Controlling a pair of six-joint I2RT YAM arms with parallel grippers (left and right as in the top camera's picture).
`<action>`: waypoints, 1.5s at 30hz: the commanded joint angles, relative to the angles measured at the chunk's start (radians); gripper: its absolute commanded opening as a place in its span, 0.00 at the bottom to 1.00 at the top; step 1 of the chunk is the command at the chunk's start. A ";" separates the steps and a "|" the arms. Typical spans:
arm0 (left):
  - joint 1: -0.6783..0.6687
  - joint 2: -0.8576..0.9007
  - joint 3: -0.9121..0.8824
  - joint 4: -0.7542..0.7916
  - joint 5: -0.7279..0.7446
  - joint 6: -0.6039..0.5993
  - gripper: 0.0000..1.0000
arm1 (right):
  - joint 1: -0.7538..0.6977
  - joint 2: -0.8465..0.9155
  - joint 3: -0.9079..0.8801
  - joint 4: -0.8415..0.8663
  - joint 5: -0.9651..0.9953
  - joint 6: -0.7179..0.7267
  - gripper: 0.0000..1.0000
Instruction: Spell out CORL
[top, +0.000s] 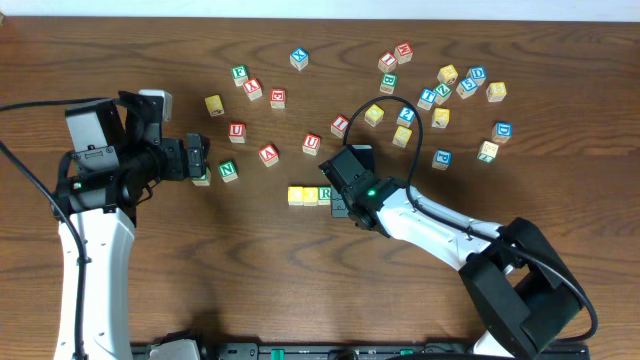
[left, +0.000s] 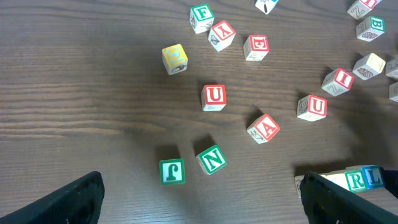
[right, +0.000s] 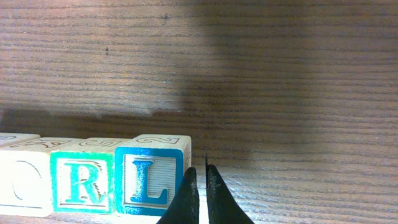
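Observation:
A row of letter blocks lies mid-table. In the overhead view its left yellow block (top: 296, 195), a second block (top: 311, 195) and the green R block (top: 325, 193) show, and my right gripper (top: 343, 203) covers the row's right end. In the right wrist view the row reads O (right: 22, 186), green R (right: 82, 182), blue L (right: 149, 177). My right gripper (right: 200, 186) is shut and empty, with its tips against the L block's right side. My left gripper (top: 200, 165) is open and empty, high over the table just in front of a green J block (left: 172, 172).
A green N block (left: 212, 159), red U (left: 214, 97) and red A (left: 263, 128) lie near the left gripper. Several loose letter blocks are scattered across the back of the table (top: 440, 95). The row's R and L (left: 364, 178) show at the left wrist view's right edge.

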 joint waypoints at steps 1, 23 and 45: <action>0.003 0.002 0.000 0.000 -0.002 0.010 0.99 | 0.009 -0.018 -0.006 0.003 0.002 -0.009 0.01; 0.003 0.002 0.000 0.001 -0.002 0.010 0.99 | -0.195 -0.236 0.030 -0.131 0.223 -0.200 0.21; 0.003 0.002 0.000 0.001 -0.002 0.010 0.99 | -0.196 -0.607 0.029 -0.145 0.222 -0.307 0.99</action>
